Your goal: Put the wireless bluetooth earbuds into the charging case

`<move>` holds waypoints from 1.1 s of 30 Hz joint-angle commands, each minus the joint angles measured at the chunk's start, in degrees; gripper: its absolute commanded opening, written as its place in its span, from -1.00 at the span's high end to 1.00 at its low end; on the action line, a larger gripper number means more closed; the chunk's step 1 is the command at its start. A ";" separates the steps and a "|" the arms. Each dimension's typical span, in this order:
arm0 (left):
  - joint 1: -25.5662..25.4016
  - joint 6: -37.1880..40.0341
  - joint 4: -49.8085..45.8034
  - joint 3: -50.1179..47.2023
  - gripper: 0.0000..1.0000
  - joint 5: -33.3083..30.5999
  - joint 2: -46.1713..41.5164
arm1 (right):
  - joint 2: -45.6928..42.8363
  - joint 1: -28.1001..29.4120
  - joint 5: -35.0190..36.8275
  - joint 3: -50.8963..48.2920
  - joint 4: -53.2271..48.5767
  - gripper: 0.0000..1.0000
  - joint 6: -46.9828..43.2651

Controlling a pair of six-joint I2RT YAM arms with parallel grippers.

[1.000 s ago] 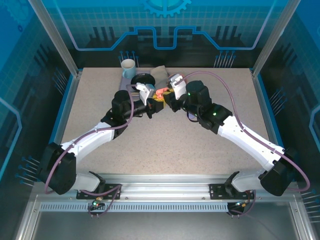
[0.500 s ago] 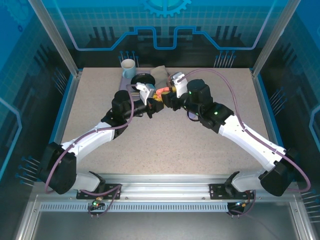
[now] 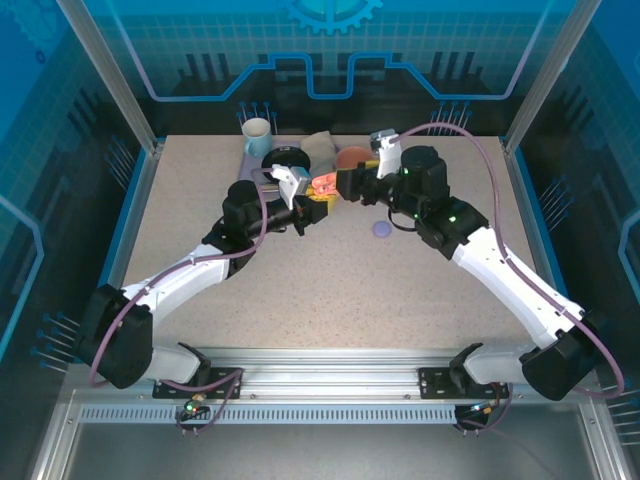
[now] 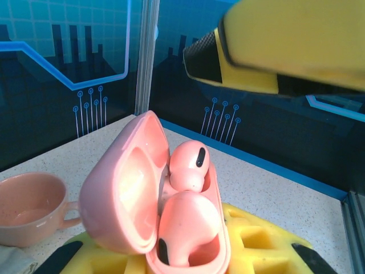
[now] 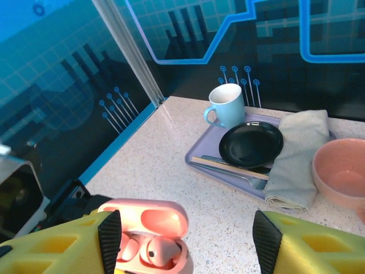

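A coral-pink charging case [image 4: 122, 194] stands with its lid swung open, and my left gripper [image 4: 182, 260] is shut on its base between yellow pads. Two coral-pink earbuds sit in its wells, one at the far end [image 4: 189, 165] and one at the near end [image 4: 185, 225]. From above, the case [image 3: 322, 186] is held just off the left gripper [image 3: 308, 203], left of the table's middle at the back. My right gripper [image 3: 347, 186] hangs open just right of the case, touching nothing. In the right wrist view the case [image 5: 151, 228] lies near the right gripper's [image 5: 185, 240] left finger [image 5: 108, 237].
A lilac tray [image 3: 258, 165] at the back holds a pale blue cup [image 3: 257, 133], a black plate [image 3: 285, 160], cutlery and a grey cloth [image 3: 320, 147]. A pink bowl [image 3: 350, 158] stands beside it. A small lilac round object [image 3: 381, 229] lies on the table under the right arm.
My right gripper has opened and drawn back to the right, away from the case. The lilac object under it has come into sight. The left arm has held still.
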 commanded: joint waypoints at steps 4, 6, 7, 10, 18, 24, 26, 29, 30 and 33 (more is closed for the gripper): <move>-0.48 1.17 0.83 0.67 1.00 4.27 0.27 | 7.42 -3.53 -1.60 15.38 -14.55 -0.30 3.47; -0.65 2.26 -0.58 0.83 1.00 4.95 0.43 | 11.57 -4.19 -2.60 21.12 -20.87 -0.29 3.34; -0.74 2.89 -1.26 0.92 1.00 5.59 0.54 | 14.27 -4.55 -3.45 24.10 -23.94 -0.28 3.14; -0.88 4.07 -3.11 1.28 1.00 6.97 0.67 | 20.98 -5.26 -5.04 31.70 -32.06 -0.24 2.62; -1.10 5.55 -4.73 1.64 1.00 7.87 0.61 | 31.74 -5.20 -9.95 41.66 -43.36 -0.10 0.47; -1.10 5.31 -5.22 2.42 1.00 5.17 1.62 | 27.92 -2.30 -9.07 36.59 -44.82 0.04 -1.73; -1.07 4.97 -5.14 2.69 1.00 4.61 2.10 | 25.03 -1.23 -8.10 33.04 -44.10 0.07 -1.89; -1.01 4.40 -5.14 3.28 1.00 4.21 3.03 | 19.45 0.29 -5.69 26.96 -42.09 0.07 -1.18; -0.98 4.09 -5.14 3.46 1.00 4.13 3.33 | 17.80 0.73 -4.79 25.06 -41.72 0.07 -0.77; -0.98 3.07 -4.94 3.87 1.00 4.26 4.21 | 13.52 0.59 -0.57 19.76 -39.81 0.01 1.85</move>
